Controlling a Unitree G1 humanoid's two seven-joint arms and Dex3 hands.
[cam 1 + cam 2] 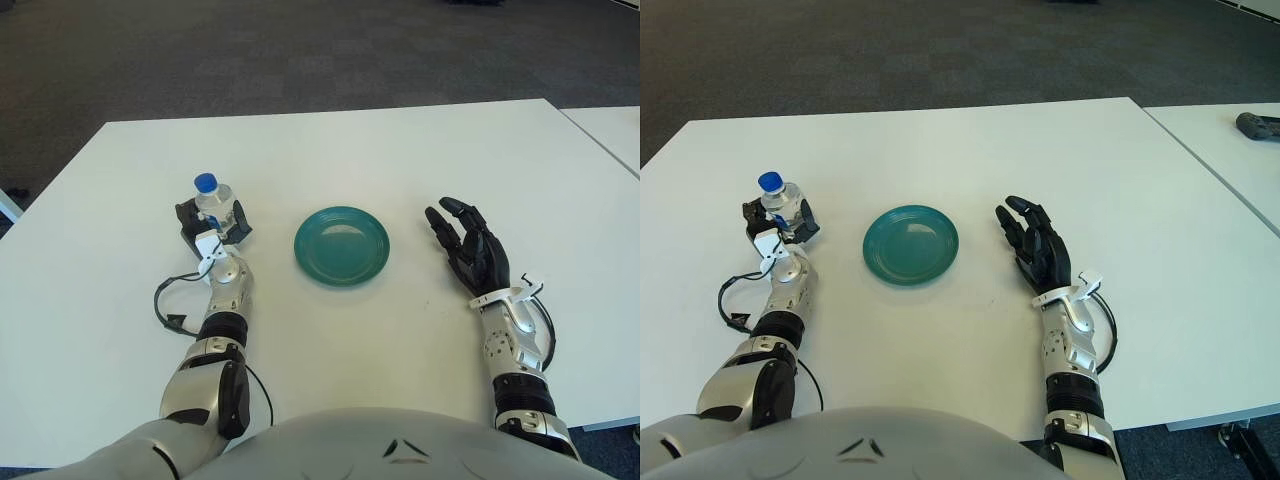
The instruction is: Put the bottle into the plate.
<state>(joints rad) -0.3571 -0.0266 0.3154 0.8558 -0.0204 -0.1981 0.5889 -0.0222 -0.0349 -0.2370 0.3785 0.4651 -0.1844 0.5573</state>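
A small clear bottle [212, 199] with a blue cap stands upright on the white table, left of a teal plate [342, 246]. My left hand [212, 226] is wrapped around the bottle's lower part, fingers curled on both sides of it. The plate lies bare at the table's middle, about a hand's width to the right of the bottle. My right hand [468, 247] shows to the right of the plate, palm facing left, fingers spread and holding nothing.
The white table [330, 150] stretches far beyond the plate to the back edge. A second white table [1230, 130] at the right carries a dark object [1259, 126]. A black cable [168, 300] loops beside my left wrist.
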